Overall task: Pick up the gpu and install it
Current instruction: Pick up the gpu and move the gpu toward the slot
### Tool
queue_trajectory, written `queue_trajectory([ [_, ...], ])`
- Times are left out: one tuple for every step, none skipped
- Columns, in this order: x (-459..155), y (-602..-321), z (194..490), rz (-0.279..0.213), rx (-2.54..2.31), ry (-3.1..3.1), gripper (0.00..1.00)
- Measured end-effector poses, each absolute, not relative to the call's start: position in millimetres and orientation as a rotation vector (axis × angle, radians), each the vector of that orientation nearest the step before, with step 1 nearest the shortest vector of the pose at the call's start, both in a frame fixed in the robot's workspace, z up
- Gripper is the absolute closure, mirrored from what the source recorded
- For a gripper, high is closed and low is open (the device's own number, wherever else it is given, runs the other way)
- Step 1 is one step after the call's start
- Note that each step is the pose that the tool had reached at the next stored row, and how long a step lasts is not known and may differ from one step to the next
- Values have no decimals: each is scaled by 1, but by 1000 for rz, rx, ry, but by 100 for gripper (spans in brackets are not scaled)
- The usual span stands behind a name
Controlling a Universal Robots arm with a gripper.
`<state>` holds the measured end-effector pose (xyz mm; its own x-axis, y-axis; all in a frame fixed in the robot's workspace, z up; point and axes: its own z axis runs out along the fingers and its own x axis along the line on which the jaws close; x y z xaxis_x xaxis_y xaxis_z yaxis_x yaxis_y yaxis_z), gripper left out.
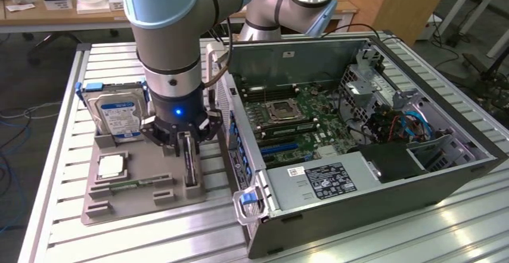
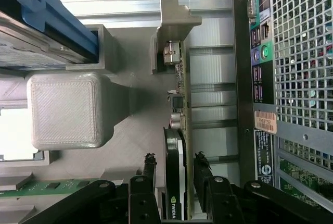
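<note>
The gpu (image 1: 190,163) stands on edge in a slot of the grey holder tray (image 1: 127,206), a thin card with a black cooler face and a green board. My gripper (image 1: 187,145) is lowered over it, and its black fingers (image 2: 149,169) straddle the gpu (image 2: 177,140) on both sides. Narrow gaps show between the pads and the card, so my gripper (image 2: 175,165) is open around it. The card's far end rests against a grey tray post (image 2: 174,26).
An open computer case (image 1: 358,179) lies on the exterior view's right, motherboard (image 1: 294,120) exposed, its rear panel (image 2: 291,52) close beside the tray. The tray also carries a hard drive (image 1: 119,117) in a blue bracket, a processor chip (image 1: 111,166) and a memory stick (image 1: 131,183).
</note>
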<state>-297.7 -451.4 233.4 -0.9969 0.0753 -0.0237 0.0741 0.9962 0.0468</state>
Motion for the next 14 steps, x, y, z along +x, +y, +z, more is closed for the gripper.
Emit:
queue_trajectory([
  [-298,-451,233,72,117,3113,57],
  [-298,-452,232,71,117,3113,57],
  [-298,-451,231,71,117,3113,57],
  [-298,-452,230,71,117,3113,57],
  [-298,-452,230,71,117,3113,57],
  [-298,-452,230,71,117,3113,57],
  [-298,-452,230,71,117,3113,57],
  [-298,-452,230,71,117,3113,57],
  [-298,-452,230,71,117,3113,57],
  [-298,-452,230,71,117,3113,57],
  [-298,-452,230,71,117,3113,57],
  [-298,-452,230,71,117,3113,57],
  [-298,-452,230,71,117,3113,57],
  [-298,-451,230,71,117,3113,57],
])
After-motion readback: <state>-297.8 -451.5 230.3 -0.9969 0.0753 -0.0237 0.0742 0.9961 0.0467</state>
